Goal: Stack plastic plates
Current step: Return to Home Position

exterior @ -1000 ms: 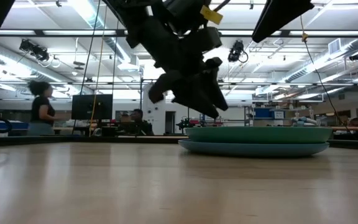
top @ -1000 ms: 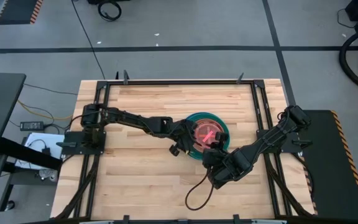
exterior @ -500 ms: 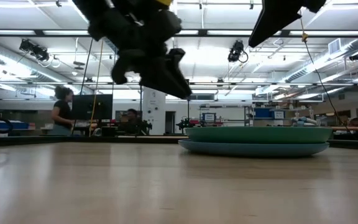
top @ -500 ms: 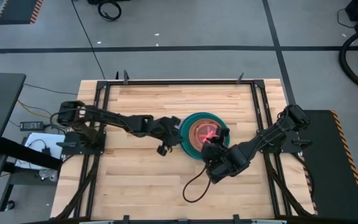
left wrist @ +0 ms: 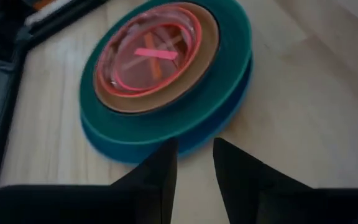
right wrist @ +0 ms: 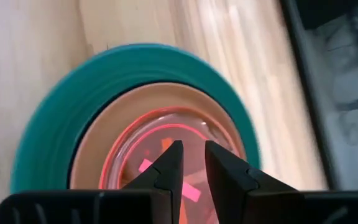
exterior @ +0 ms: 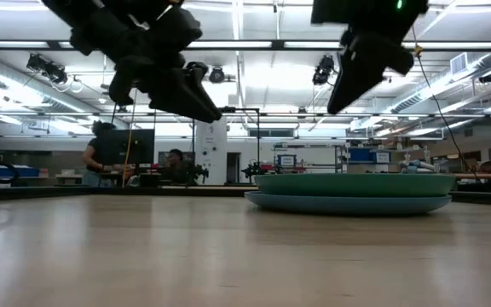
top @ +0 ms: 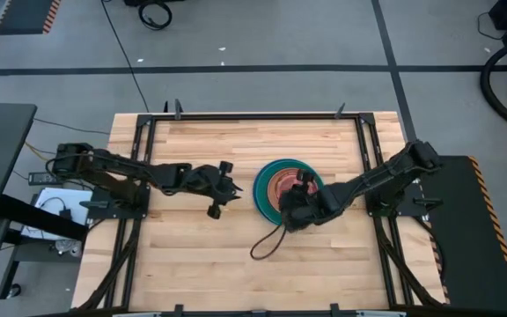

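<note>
The plastic plates (top: 286, 187) sit in one stack right of the table's middle: a blue one at the bottom on the wood, then teal (left wrist: 229, 68), a dark ring, brownish-orange (right wrist: 98, 155) and a small translucent pink-red one (left wrist: 148, 56) on top, with orange showing through it. My left gripper (top: 223, 187) hovers left of the stack, pointing at it, its fingers a narrow gap apart (left wrist: 194, 171). My right gripper (top: 302, 187) hangs above the stack's near right part, its fingers also narrowly apart (right wrist: 193, 163). In the low view both grippers (exterior: 199, 107) (exterior: 337, 102) are well above the plates (exterior: 352, 192).
A dark cable loop (top: 267, 246) from the right arm hangs over the wood near the stack. Black frame rails (top: 143, 167) (top: 372, 150) run along the table's left and right sides. Bare wood lies left of and near the stack. People (exterior: 101, 158) stand in the room behind.
My left gripper has drawn back from above the stack toward the table's left edge, leaving the pink-red plate on top. My right gripper has moved from the near side of the stack toward the far edge and now hangs over the plates. The stack has stayed put.
</note>
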